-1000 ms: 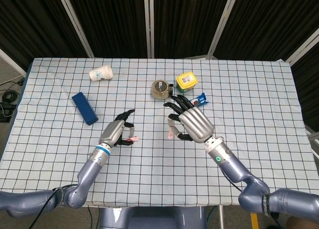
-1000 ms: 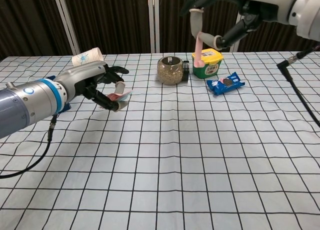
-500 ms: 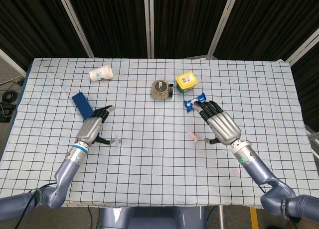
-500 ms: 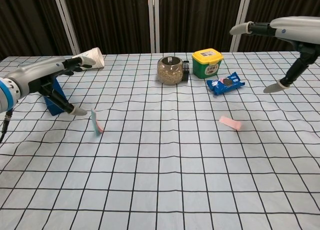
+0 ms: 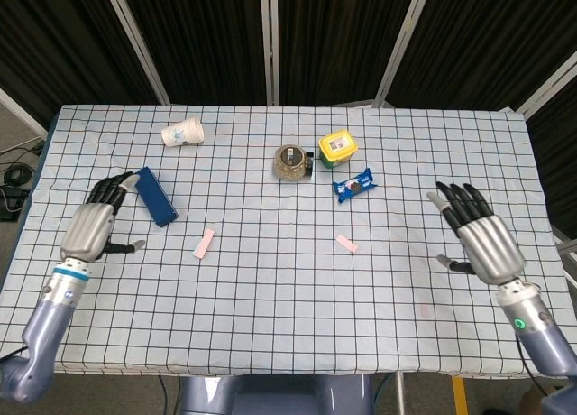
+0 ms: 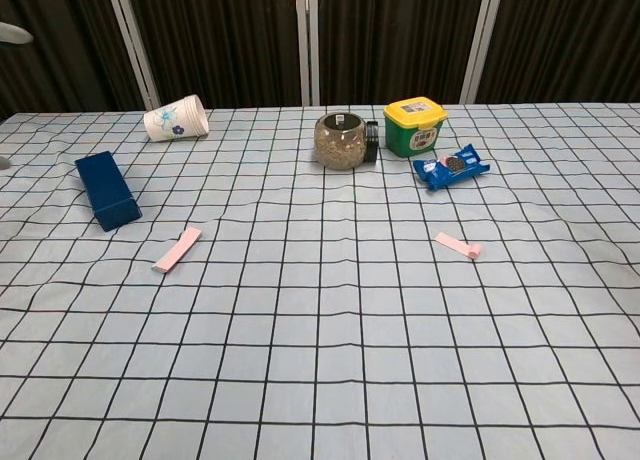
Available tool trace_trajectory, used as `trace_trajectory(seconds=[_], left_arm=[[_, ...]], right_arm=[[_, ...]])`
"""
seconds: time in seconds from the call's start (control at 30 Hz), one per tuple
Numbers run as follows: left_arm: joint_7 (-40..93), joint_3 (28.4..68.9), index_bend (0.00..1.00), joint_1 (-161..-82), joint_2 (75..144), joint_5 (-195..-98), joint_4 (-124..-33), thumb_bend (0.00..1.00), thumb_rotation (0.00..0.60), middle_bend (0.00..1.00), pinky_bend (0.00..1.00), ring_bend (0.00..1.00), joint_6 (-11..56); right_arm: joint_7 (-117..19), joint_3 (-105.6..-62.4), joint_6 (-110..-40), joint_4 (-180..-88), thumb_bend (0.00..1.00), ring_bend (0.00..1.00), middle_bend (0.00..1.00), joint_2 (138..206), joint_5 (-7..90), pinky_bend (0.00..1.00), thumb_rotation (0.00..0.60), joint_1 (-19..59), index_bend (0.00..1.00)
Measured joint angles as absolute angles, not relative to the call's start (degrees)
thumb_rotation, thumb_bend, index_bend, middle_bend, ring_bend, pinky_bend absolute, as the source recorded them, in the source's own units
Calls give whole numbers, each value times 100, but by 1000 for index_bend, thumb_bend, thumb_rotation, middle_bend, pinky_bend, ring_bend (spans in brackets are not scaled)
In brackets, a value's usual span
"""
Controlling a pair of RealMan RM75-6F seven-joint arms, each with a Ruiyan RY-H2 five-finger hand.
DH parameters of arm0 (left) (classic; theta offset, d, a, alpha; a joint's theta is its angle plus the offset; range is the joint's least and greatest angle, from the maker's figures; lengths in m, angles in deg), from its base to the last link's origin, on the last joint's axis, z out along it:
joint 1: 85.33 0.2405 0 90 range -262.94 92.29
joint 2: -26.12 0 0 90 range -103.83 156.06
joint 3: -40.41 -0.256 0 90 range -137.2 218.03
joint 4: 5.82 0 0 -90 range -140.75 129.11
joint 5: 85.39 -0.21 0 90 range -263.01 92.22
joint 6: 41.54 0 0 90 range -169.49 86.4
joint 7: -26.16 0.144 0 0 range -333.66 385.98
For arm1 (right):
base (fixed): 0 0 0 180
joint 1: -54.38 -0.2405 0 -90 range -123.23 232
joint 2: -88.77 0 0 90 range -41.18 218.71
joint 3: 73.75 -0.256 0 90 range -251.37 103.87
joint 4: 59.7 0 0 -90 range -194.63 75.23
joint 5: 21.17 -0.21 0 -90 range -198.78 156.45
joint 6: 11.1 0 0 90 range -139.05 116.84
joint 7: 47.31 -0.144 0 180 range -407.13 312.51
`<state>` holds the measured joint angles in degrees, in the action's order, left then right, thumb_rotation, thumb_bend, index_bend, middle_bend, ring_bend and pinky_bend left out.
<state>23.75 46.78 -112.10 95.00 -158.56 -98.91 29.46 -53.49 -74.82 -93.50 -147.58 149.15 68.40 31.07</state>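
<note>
Lying flat and well apart, two pink strips (image 5: 204, 244) (image 5: 346, 244).

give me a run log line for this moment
left hand: open, beside blue box | right hand: open, holds nothing | pink strips: flat on table, apart

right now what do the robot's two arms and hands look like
Both arms are smooth, glossy blue-grey. Each wrist wears a white cuff; the left one also shows a light blue ring, and a green light glows by the right wrist. The left hand and right hand have silvery metal backs ridged along the knuckles, black fingers and pale grey tips. Some loose cables show.
</note>
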Motion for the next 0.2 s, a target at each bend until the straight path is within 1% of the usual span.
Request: trace_trajectory(seconds=[0.1, 0.2], left_arm=[[2175, 4489, 0, -10807, 9299, -16160, -9912, 0, 600, 0, 0, 0, 3366], [2073, 4307, 0, -10430, 9198, -16380, -9893, 0, 600, 0, 0, 0, 3817]], right_arm=[[-5644, -7392, -9687, -14623, 0, 0, 0, 14826, 6789, 0, 600, 3539, 0], [-5656, -7337, -9981, -14566, 0, 0, 0, 14794, 6738, 0, 600, 3865, 0]])
